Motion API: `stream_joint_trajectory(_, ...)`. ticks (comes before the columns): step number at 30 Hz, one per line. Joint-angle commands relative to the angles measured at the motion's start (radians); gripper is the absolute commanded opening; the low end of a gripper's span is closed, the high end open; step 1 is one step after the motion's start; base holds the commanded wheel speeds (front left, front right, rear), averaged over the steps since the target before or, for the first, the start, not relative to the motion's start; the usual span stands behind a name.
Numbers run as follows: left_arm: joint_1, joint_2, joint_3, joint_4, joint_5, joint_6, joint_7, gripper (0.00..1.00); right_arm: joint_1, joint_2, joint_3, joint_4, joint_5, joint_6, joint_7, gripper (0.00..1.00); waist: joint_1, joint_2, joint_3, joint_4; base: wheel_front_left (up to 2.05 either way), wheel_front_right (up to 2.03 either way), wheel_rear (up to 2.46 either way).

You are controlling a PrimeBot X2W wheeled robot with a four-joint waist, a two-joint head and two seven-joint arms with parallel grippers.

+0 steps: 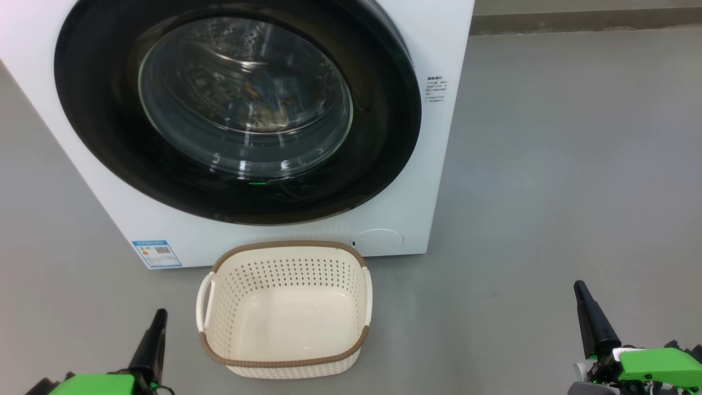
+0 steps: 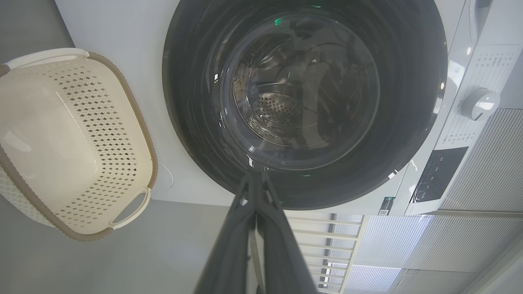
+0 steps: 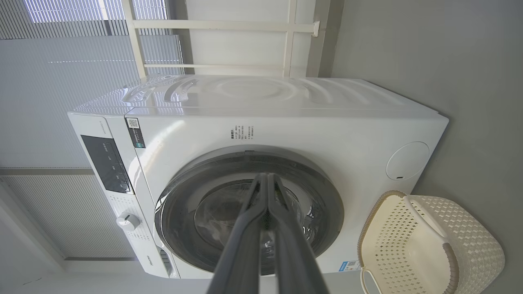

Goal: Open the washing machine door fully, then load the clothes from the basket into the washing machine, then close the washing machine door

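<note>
1. the big white boxy front-loading washing machine (image 1: pixel 439 181) is standing on the smooth grey floor (image 1: pixel 548 192), and a small blue label sticker (image 1: pixel 157 253) is sitting at the lower left corner of its front.
2. the large round glossy black washing machine door (image 1: pixel 98 120), with a bulging clear glass window at its centre, is lying shut against the machine's front.
3. the clothes (image 1: pixel 263 109), light blue fabric with orange-brown print, are lying inside the steel drum and showing dimly through the glass.
4. the small rectangular cream plastic basket (image 1: pixel 285 244), with perforated sides and a brown woven-look rim, is sitting upright on the floor just in front of the machine, below the door. whether it is touching the front panel, i cannot tell.
5. the left gripper (image 1: pixel 160 314) is hovering at the lower left of the head view, just beside the basket's left handle and apart from it. its two dark fingers are pressing together and holding nothing.
6. the right gripper (image 1: pixel 580 288) is hovering at the lower right, well apart from the basket, with its fingers closing flat against each other and gripping nothing.
</note>
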Motion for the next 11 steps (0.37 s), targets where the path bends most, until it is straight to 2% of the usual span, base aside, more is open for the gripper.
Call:
stream_joint_trajectory(1, -0.042, 0.019, 0.035, -0.020, -0.009, -0.010, 0.006, 0.00, -0.042, -0.003, 0.022, -0.024, -0.003, 0.002, 0.008, 0.00, 0.0000, 0.0000, 0.000, 0.000, 0.00, 0.00, 0.00)
stream_joint_trajectory(11, -0.042, 0.019, 0.035, -0.020, -0.009, -0.010, 0.006, 0.00, -0.042, -0.003, 0.022, -0.024, -0.004, 0.002, 0.008, 0.00, 0.0000, 0.0000, 0.000, 0.000, 0.00, 0.00, 0.00)
